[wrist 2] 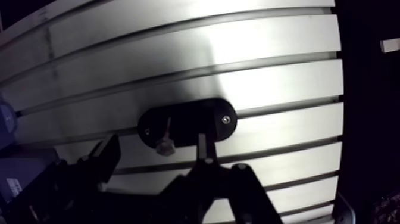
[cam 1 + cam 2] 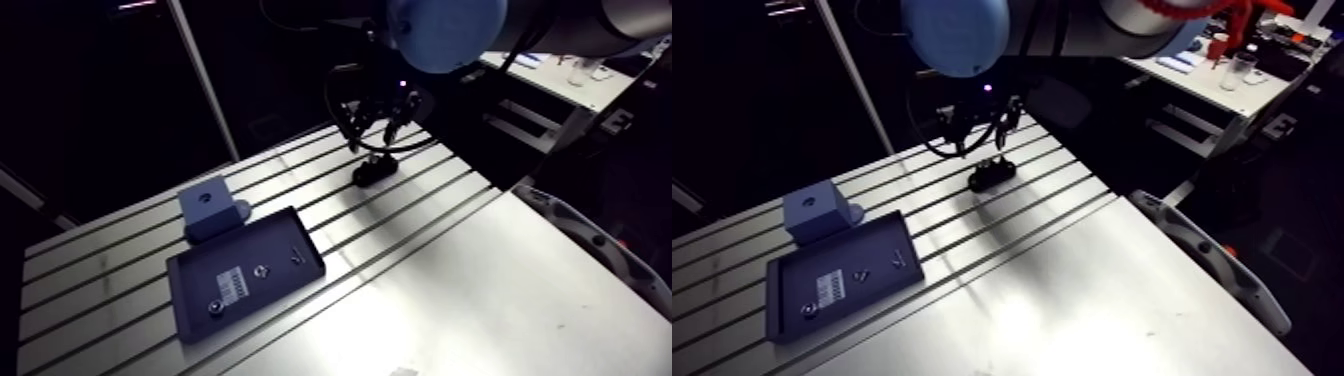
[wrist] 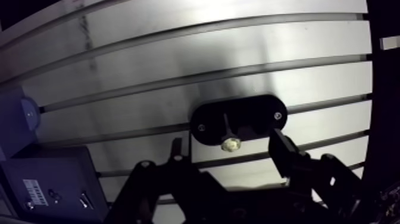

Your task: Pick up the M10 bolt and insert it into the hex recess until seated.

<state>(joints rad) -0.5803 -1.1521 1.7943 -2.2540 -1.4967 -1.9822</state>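
**Claw open over fixture, bolt between fingers**

Claw (image 3: 228, 149): hangs just above the black oval fixture (image 3: 256, 113). Wrist view shows the two fingers (image 3: 286, 152) spread wide, one to each side of the fixture's middle, and nothing is gripped. Bare bench shows between each fingertip and the bolt.

M10 bolt (image 3: 228, 132): left of the fixture's centre in the wrist view, in the gap between the fingers and touching neither. It shows as a thin dark shank with a brighter knobbed end on the claw's side. I cannot tell whether it stands or leans, or whether it is fully seated. The recess itself is not visible.

Fixture: flat on the slotted bench (image 2: 500, 290), lying across one slot, with one small screw near each rounded end.

Elsewhere on the bench, from the arm view:
- A dark tray (image 2: 200, 268) sits well apart from the fixture. It holds a pale label (image 2: 235, 284) and a few small parts (image 2: 262, 270).
- A blue-grey block (image 2: 207, 205) with a hole in its top face stands just beside the tray's far edge. Whether the two touch is unclear.
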